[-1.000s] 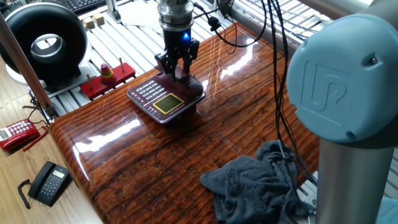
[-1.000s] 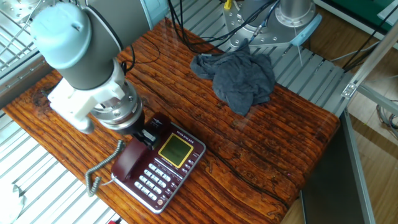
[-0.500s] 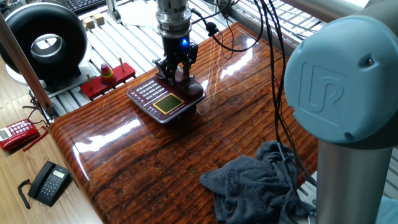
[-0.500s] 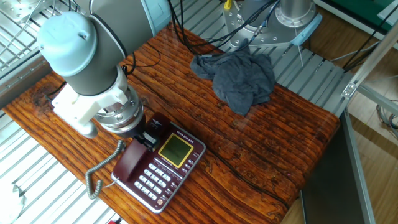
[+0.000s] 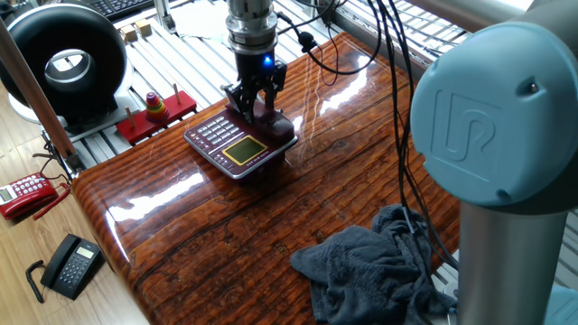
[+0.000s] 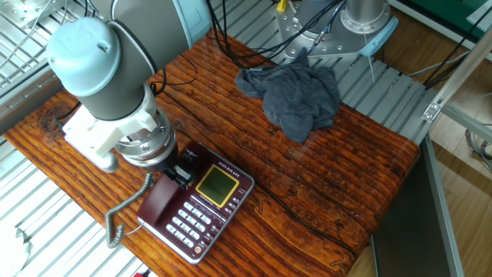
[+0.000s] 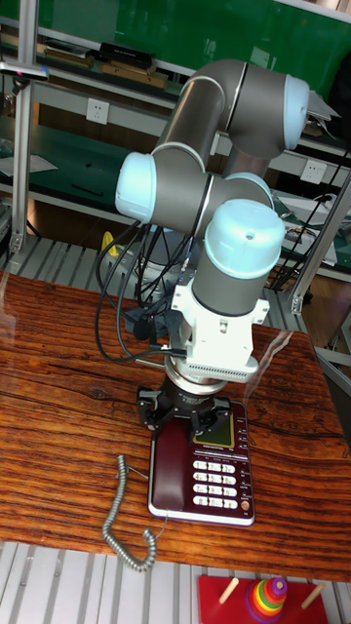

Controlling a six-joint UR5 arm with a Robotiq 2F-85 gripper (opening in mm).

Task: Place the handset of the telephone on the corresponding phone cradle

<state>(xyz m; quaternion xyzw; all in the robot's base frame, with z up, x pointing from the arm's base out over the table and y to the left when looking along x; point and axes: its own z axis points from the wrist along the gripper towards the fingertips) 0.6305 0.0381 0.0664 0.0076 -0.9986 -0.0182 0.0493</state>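
The maroon telephone point(image 5: 237, 147) point(image 6: 201, 206) point(image 7: 216, 473) stands near the table edge, its yellowish screen facing up. Its handset point(image 5: 281, 124) point(image 6: 160, 201) point(image 7: 172, 470) lies along the phone cradle at the side of the base, which it hides. A grey coiled cord point(image 6: 123, 212) point(image 7: 121, 518) trails off it. My gripper point(image 5: 256, 108) point(image 6: 179, 174) point(image 7: 178, 419) hangs straight over the handset's far end. It is open, with one finger on each side of the handset.
A grey cloth point(image 5: 375, 266) point(image 6: 296, 96) lies heaped at the other end of the table. A red toy board point(image 5: 153, 116) sits beyond the edge. A small red phone point(image 5: 25, 194) and a black phone point(image 5: 70, 264) lie on the floor. Black cables point(image 5: 397, 108) hang nearby.
The arm has shifted slightly over the phone. The handset stays in the same place along the base.
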